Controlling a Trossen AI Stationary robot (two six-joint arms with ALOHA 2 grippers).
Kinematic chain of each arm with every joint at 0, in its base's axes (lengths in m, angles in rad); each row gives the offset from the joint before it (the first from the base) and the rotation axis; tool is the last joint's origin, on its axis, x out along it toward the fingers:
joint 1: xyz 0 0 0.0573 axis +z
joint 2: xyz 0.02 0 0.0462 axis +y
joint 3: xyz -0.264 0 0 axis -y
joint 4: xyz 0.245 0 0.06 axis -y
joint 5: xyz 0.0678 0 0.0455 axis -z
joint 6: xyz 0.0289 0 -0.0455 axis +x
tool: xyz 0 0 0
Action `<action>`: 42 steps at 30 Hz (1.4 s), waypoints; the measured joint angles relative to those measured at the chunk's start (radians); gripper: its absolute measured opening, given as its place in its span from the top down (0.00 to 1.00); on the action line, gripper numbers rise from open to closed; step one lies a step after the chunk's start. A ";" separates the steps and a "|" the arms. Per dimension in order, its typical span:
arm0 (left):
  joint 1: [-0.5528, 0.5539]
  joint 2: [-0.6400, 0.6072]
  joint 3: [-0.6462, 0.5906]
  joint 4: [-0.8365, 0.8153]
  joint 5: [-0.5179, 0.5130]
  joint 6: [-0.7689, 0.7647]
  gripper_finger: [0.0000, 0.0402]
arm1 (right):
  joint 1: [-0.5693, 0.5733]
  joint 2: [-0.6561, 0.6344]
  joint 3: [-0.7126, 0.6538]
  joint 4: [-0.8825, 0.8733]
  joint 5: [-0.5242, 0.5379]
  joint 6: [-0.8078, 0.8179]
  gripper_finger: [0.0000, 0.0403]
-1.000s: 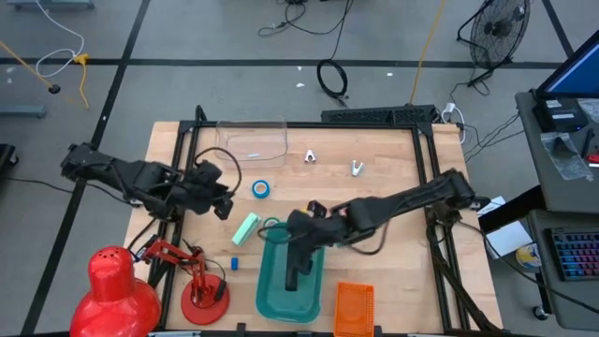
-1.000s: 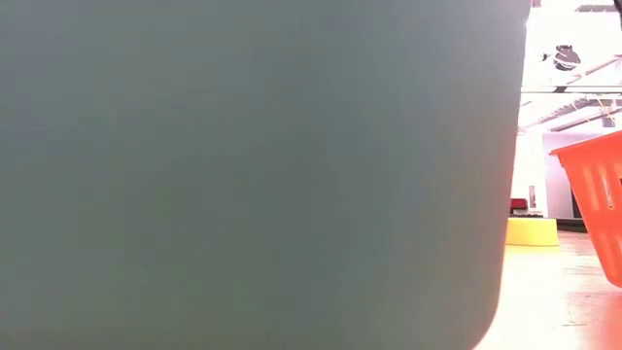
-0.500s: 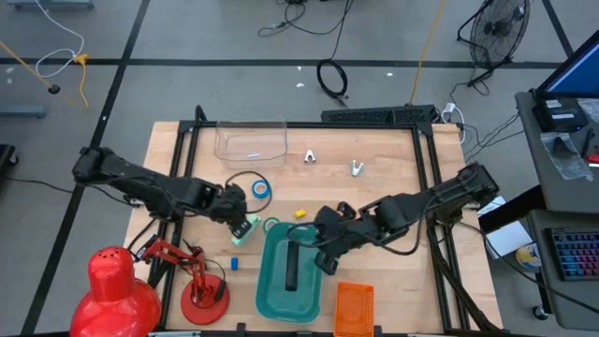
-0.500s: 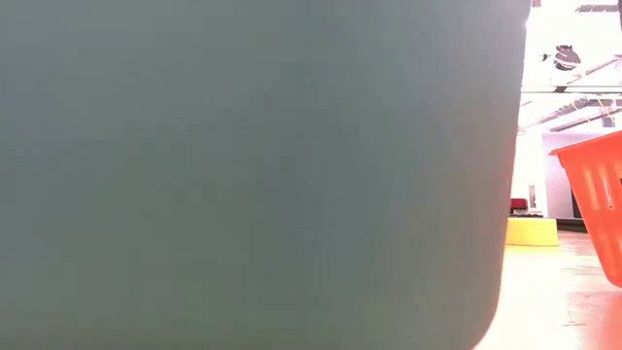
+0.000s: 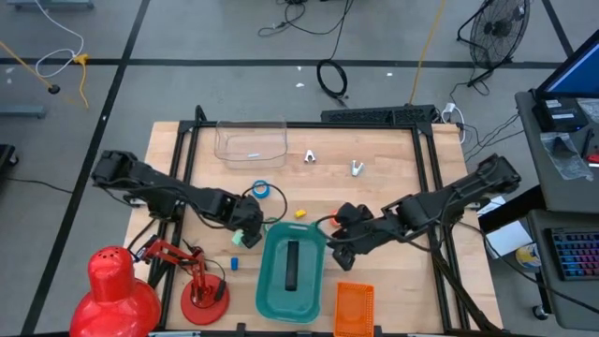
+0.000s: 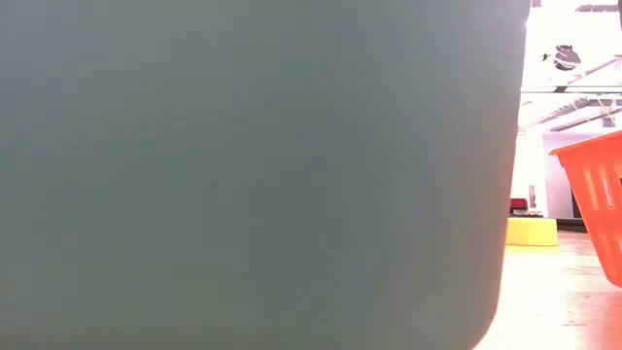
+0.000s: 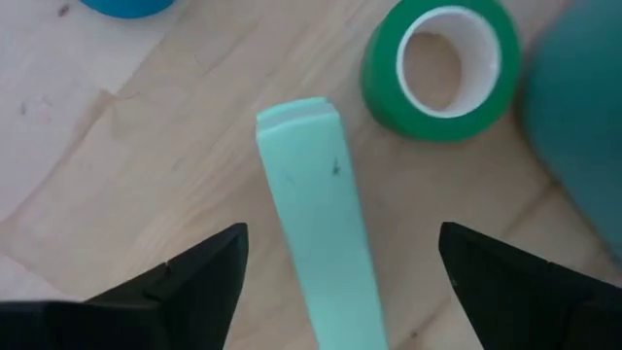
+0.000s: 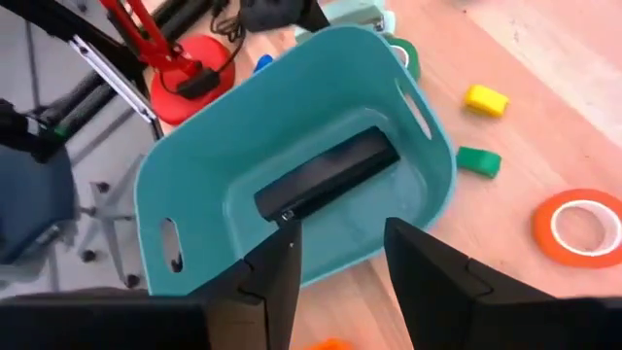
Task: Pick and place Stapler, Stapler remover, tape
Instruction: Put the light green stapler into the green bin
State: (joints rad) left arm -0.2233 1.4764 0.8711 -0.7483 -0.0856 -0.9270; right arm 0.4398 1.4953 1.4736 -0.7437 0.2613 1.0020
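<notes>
A long mint-green stapler (image 7: pixel 316 224) lies flat on the wood beside the teal bin (image 5: pixel 267 281). My left gripper (image 7: pixel 342 238) hangs open over it, pointing down, with one finger on either side and neither touching. A black stapler (image 8: pixel 326 175) lies on the bin's floor. My right gripper (image 8: pixel 342 233) stands open to the right of the bin with nothing between its fingers. The tape rolls lie flat on the table: green (image 7: pixel 442 68) next to the mint stapler, blue (image 5: pixel 262 190) farther back, orange (image 8: pixel 578 226) right of the bin.
A yellow block (image 8: pixel 486 99), a green block (image 8: pixel 478 160) and a small blue block (image 5: pixel 235 264) lie near the bin. A clear tub (image 5: pixel 251 140) and two small white items (image 5: pixel 309 156) sit far back. An orange basket (image 5: pixel 354 307) and a red lamp (image 5: pixel 117 290) stand at the near edge. The bin's wall (image 6: pixel 253 175) fills the low view.
My right gripper has let go of the black stapler, which now lies in the teal bin, and has drawn back toward the table's right edge. My left gripper has moved right and toward the near edge, sinking and tipping down over the mint-green stapler.
</notes>
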 joint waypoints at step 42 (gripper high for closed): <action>0.103 0.026 0.784 -0.099 0.221 0.726 0.70 | 0.079 -0.120 -0.109 0.084 -0.172 0.181 0.66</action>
State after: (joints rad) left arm -0.1205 1.5019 1.6551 -0.8473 0.1359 -0.2006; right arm 0.5184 1.3753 1.3650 -0.6592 0.0893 1.1833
